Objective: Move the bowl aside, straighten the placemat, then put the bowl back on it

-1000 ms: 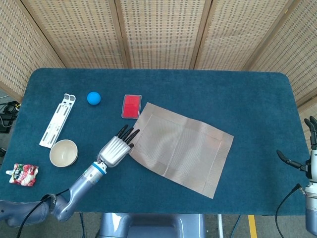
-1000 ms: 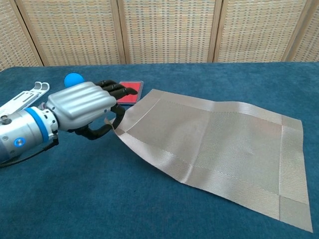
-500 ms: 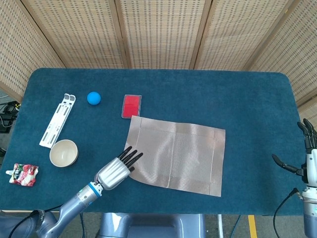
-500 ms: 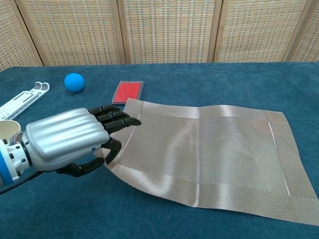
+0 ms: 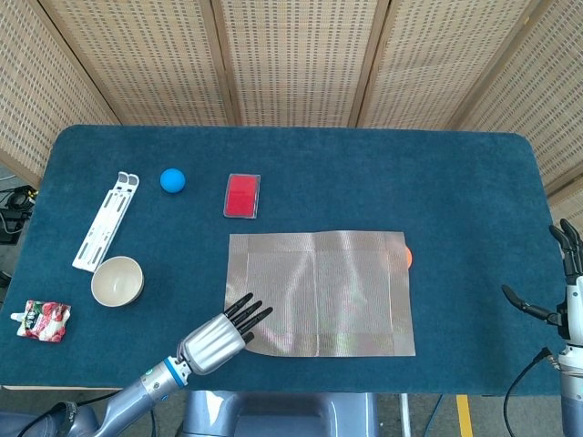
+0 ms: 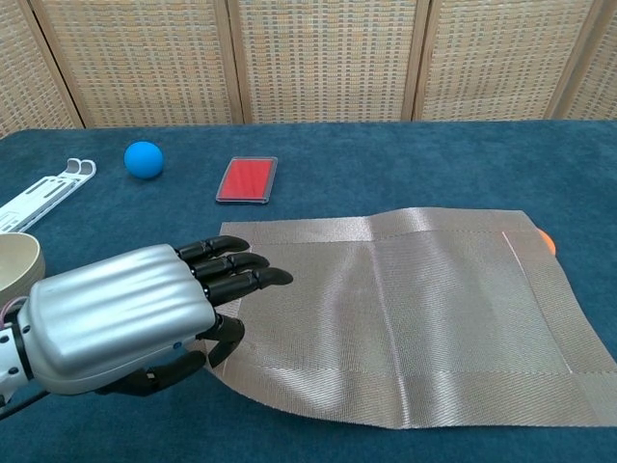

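Head view shows my left hand [image 5: 217,339] pinching the near-left corner of the placemat [image 5: 319,293]. I have swung it round, and now its edges line up with the table [image 5: 364,173]. My right hand [image 5: 565,296] waits released. The bowl [image 5: 117,280] sits off to the left, so it goes back next.

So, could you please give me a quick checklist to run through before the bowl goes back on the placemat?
1. Placemat square to the table edge: ok in the head view.
2. Placemat flat: not ok, its near left corner is lifted in the left hand.
3. Left hand free for the bowl: not ok, it grips that corner.
4. Bowl upright, off the mat at the left: ok.
5. Small orange thing at the mat's right edge: it lies partly under it.
6. Right hand open, away from the mat: ok.
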{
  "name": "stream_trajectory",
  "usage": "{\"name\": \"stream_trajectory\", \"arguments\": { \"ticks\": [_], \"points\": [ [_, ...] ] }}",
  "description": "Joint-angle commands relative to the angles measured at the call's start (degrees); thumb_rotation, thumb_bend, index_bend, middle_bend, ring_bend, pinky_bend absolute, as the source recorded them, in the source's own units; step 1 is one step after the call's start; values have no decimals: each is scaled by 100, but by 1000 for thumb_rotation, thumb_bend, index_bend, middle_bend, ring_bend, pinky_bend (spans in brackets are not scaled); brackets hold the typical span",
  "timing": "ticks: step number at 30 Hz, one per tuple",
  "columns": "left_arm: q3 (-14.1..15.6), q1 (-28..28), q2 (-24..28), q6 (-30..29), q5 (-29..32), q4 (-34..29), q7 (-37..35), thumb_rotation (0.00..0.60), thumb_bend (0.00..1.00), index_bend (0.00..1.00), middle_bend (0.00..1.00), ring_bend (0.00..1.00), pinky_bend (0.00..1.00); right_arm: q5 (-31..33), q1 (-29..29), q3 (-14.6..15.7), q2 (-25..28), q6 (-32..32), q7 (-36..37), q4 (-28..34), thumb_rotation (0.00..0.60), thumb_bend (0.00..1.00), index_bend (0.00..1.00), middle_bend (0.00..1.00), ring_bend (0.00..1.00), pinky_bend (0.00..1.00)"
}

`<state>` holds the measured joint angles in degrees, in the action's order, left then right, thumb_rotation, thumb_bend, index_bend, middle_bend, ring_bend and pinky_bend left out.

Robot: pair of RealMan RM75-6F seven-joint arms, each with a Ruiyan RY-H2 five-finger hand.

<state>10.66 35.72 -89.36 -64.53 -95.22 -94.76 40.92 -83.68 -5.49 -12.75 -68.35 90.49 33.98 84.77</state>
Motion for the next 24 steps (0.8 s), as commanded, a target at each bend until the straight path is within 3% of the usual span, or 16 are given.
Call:
{"name": "stream_trajectory", "arguments": {
  "ticks": [1,12,14,16,18,24],
  "points": [
    [18,-33,-1,22,-47,-19,17,600,568,554,0,0,0,1,-2,1,1,-3,5,-3,600,307,123,0,0,0],
    [19,-150,25,91,-232,-55,-23,600,549,524,0,0,0,-12,-11,20,-5,-1,-25,5,600,307,123,0,0,0],
    [12,-172,51,107,-240,-57,-4,600,456,461,0,0,0,-8,-10,23,-6,2,-35,7,600,307,123,0,0,0],
    [7,-200,91,130,-222,-76,25,600,255,366,0,0,0,-5,-9,23,-4,4,-44,14,600,307,123,0,0,0],
    [42,-272,209,111,-195,-164,11,600,146,297,0,0,0,6,-10,27,2,-11,-47,19,600,307,123,0,0,0],
    [187,-480,527,-284,-484,-361,-370,600,77,172,0,0,0,-3,-7,32,11,2,-54,32,600,307,123,0,0,0]
  ]
}}
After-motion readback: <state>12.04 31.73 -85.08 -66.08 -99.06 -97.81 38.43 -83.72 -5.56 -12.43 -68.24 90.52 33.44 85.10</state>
